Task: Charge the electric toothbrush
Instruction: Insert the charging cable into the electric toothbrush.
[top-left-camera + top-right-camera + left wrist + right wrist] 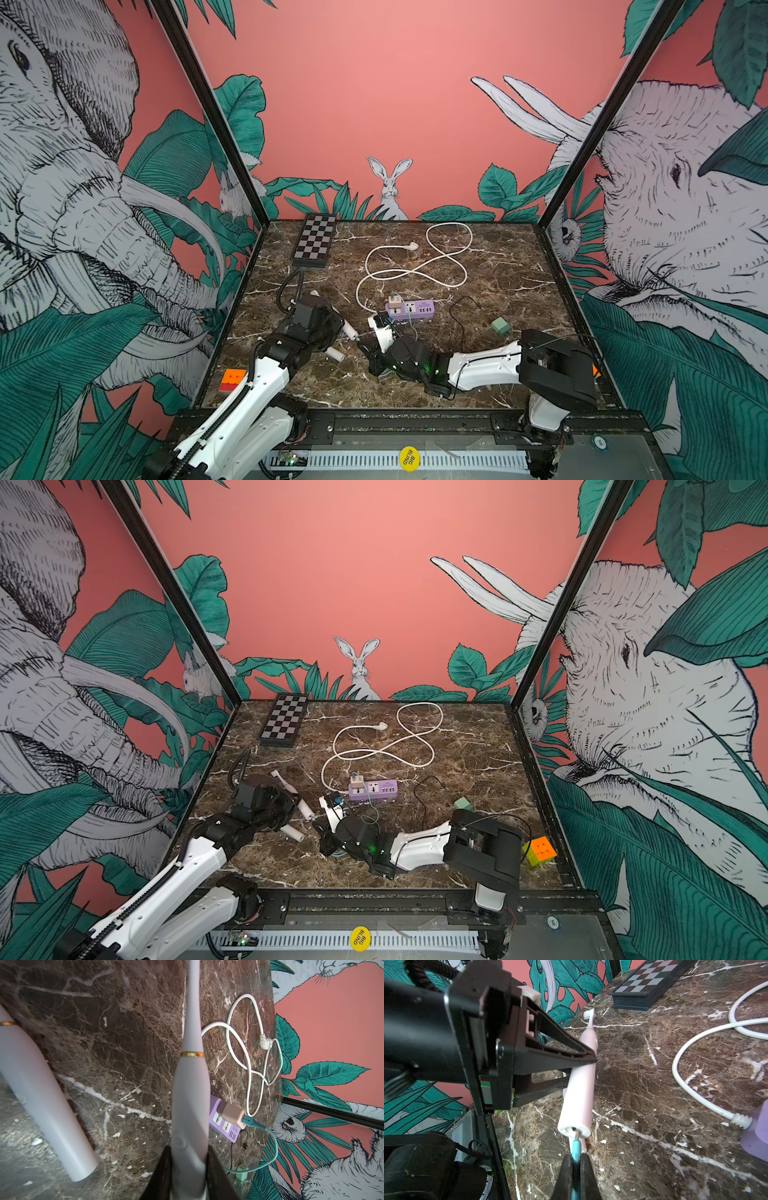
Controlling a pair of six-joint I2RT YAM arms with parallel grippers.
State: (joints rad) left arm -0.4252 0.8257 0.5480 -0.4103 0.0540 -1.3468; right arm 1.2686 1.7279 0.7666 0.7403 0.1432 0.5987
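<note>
Toothbrush (350,331) is pinched in the left claw (337,322) in both top views, with the right claw (362,341) just off its base. Left wrist: claw fingers (164,1167) clamp the toothbrush handle on either side. Right wrist: right claw pressed together on a teal plug (576,1146), whose tip meets the toothbrush base.

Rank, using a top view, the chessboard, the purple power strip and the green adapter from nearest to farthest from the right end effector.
1. Purple power strip, just beyond the right end effector.
2. Green adapter, farther out on the right side.
3. Chessboard, at the far left corner.
</note>
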